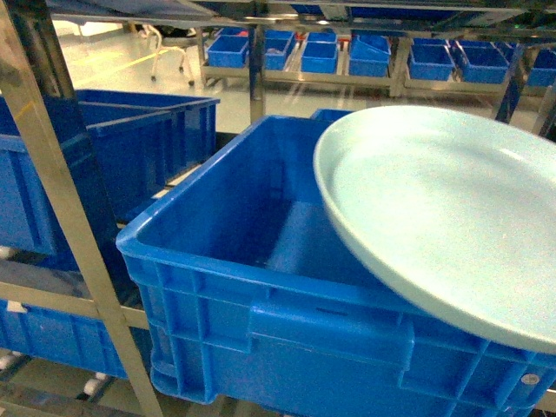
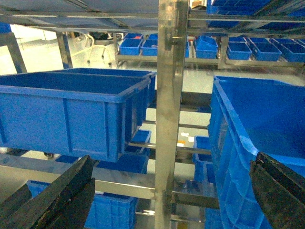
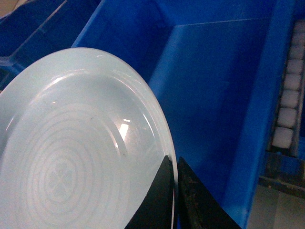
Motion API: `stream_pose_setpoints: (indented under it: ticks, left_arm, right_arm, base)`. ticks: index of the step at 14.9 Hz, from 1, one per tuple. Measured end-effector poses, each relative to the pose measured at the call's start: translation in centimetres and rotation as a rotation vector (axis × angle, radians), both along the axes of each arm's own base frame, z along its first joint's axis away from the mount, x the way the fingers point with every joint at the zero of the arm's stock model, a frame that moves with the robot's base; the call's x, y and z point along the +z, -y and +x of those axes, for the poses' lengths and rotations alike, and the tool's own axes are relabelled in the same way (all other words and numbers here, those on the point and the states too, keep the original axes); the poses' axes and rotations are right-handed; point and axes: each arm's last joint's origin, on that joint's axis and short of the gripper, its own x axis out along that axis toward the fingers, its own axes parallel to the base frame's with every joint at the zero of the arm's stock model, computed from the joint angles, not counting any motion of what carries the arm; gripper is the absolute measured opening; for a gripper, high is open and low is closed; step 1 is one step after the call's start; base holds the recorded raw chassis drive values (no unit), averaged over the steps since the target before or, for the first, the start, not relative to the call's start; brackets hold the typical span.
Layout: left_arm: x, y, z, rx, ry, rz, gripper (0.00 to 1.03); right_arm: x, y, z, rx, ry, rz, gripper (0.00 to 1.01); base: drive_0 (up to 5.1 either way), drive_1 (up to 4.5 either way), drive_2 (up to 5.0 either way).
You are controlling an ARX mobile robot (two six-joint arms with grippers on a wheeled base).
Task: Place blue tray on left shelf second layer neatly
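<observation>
Pinching the blue tray [image 3: 71, 157] by its rim, the right gripper [image 3: 174, 191] has its two dark fingers [image 3: 155, 200] closed on the edge, one on the inner face, one on the outer. Tray extends up and left from the grip, tilted, its concentric rings visible in the right wrist view. Directly beyond and below the gripper: the open cavity of a dark-blue crate [image 3: 224, 81], which sits on a tier of the left shelf [image 1: 65, 217]. In the head view the tray [image 1: 443, 217] overhangs that crate's [image 1: 261, 330] right side; whether it touches the crate rim can't be told. Right of the gripper, a row of white rollers [image 3: 288, 90] runs along the crate's outer wall.

Left gripper [image 2: 162, 195]: fingers [image 2: 57, 191] spread wide, holding nothing. A steel upright [image 2: 169, 109] stands straight ahead between them, another blue crate [image 2: 71, 112] ahead-left, the near crate's wall [image 2: 228, 157] ahead-right.
</observation>
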Motion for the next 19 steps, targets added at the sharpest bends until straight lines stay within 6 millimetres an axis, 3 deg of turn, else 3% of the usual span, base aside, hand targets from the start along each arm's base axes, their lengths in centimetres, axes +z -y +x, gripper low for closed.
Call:
stream_pose_setpoints:
  ticks: [2,6,19]
  left_arm:
    - [0.0,0.0,0.0,0.000,0.000,0.000,0.98]
    - [0.0,0.0,0.0,0.000,0.000,0.000,0.98]
    - [0.0,0.0,0.0,0.000,0.000,0.000,0.98]
  right_arm:
    - [-0.2,-2.2,1.1,0.034,-0.012,0.007,0.02]
    - [-1.3,-4.7,3.1,0.021,-0.035,0.001,0.02]
    - [-4.2,-6.8,9.7,-0.152,-0.133,-0.044,0.02]
  base:
    - [0.0,0.00,0.0]
    - [0.0,0.00,0.0]
    - [0.0,0.00,0.0]
